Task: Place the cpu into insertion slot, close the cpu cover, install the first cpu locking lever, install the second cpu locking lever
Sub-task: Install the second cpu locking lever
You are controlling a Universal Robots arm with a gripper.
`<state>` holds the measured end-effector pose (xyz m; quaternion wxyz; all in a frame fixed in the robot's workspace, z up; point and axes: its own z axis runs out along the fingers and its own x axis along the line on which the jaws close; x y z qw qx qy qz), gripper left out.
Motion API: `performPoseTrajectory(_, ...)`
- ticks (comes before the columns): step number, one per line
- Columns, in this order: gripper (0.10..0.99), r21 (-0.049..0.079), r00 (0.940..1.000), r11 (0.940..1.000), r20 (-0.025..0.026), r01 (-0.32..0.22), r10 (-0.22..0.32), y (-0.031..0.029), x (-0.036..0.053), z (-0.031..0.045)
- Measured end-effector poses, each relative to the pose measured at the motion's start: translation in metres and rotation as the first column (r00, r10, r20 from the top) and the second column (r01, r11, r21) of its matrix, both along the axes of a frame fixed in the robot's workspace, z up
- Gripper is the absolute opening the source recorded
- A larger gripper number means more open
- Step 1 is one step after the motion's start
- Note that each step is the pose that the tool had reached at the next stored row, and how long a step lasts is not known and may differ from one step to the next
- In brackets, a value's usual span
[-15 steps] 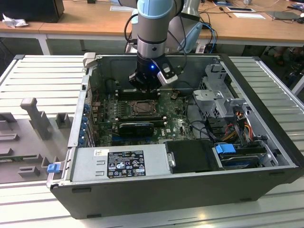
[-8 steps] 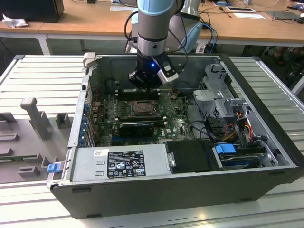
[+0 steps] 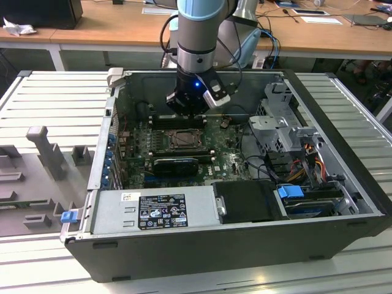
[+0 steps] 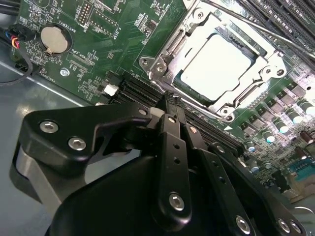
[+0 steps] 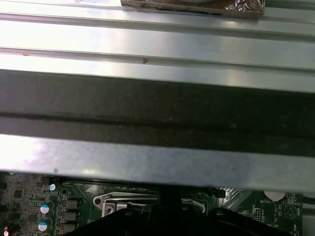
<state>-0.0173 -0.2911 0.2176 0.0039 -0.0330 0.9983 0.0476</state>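
CPU (image 4: 216,66), a pale square chip, sits flat inside the insertion slot (image 4: 194,37) on the green board (image 4: 118,44), just beyond the fingertips in the second wrist view. The cpu cover (image 4: 268,61), a silvery metal frame, lies down around the chip, whose bright face shows through the frame's window. The gripper (image 4: 171,98) has its two black fingers (image 4: 170,128) pressed together with nothing between them, and their tips hang just short of the slot's near edge, over the long black memory slots (image 4: 142,91) that run beside it. Farther off on the board a round coin battery (image 4: 53,40) sits well apart from the fingers.

The exterior view adds what the wrist cameras leave out: the gripper (image 3: 191,110) hangs from the arm (image 3: 199,37) down into an open computer case (image 3: 245,251) lying on its side, poised just above the far edge of the insertion slot (image 3: 177,139). A long black card (image 3: 176,164) lies on the near side of the slot, a power supply (image 3: 153,211) with a label lies nearer still, and drive bays (image 3: 288,128) stand to the exterior view's right.

The first wrist view looks the other way, across the case's wall (image 5: 157,113) to a ribbed metal table (image 5: 157,44), with a strip of green board (image 5: 29,206) and a bit of silvery metal frame (image 5: 125,200) below.
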Motion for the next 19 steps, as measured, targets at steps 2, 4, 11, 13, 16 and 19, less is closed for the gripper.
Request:
performPoseTrajectory(2,0.106,0.002,1.0000,1.0000,0.0001,0.000,0.000,-0.0019,-0.0001,0.0022)
performPoseTrajectory(4,0.106,0.002,1.0000,1.0000,0.0002,0.000,0.000,-0.0020,0.0000,0.0094)
performPoseTrajectory(11,0.106,0.002,1.0000,1.0000,0.0002,0.000,0.000,-0.0103,0.0000,0.0104)
performPoseTrajectory(13,0.106,0.002,1.0000,1.0000,0.0001,0.000,0.000,-0.0145,0.0000,0.0104)
performPoseTrajectory(16,0.106,0.002,1.0000,1.0000,0.0002,0.000,0.000,-0.0166,-0.0001,0.0165)
performPoseTrajectory(19,0.106,0.003,1.0000,1.0000,0.0001,0.000,0.000,-0.0253,-0.0001,0.0302)
